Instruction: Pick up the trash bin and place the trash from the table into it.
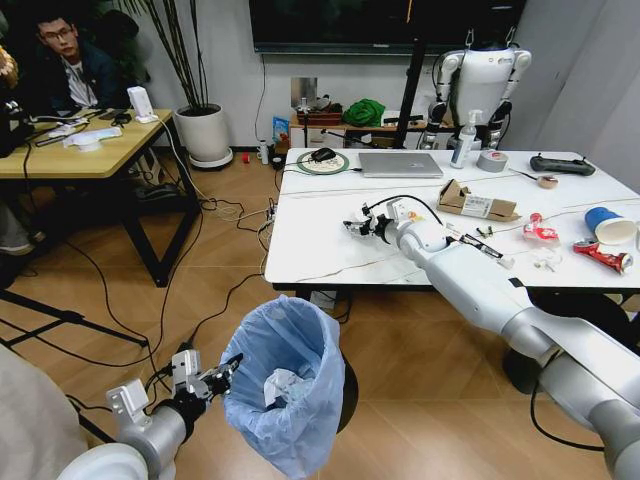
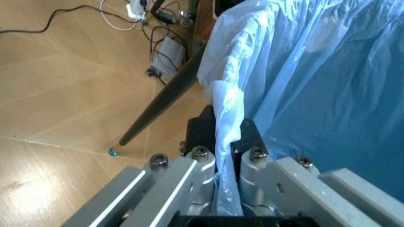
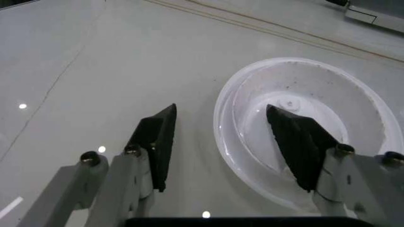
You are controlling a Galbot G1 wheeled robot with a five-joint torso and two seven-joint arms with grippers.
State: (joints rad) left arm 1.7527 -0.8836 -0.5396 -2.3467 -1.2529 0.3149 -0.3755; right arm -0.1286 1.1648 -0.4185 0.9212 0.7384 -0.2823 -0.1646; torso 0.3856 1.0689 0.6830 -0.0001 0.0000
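Wood-plank flooring with trailing black cables runs under the white marble-look tabletop (image 1: 320, 240), whose thin dark veins show across its bare near half. A yellow wooden desk (image 1: 70, 155) stands off to the left, and a second white robot (image 1: 485, 85) waits by the far wall below a dark screen. On the tabletop lie a silver laptop (image 1: 400, 164), a torn cardboard box (image 1: 475, 203) with a white label too small to read, a blue paper cup (image 1: 608, 224) and red wrappers (image 1: 602, 255). The right gripper (image 3: 221, 142) hovers over the tabletop, fingers spread wide, one above a white plastic lid (image 3: 303, 127), holding nothing. The left gripper (image 2: 218, 161) is pinched on the bag rim of the trash bin (image 1: 285, 395), which it holds up off the floor in front of the table with crumpled white tissue (image 1: 283, 385) inside.
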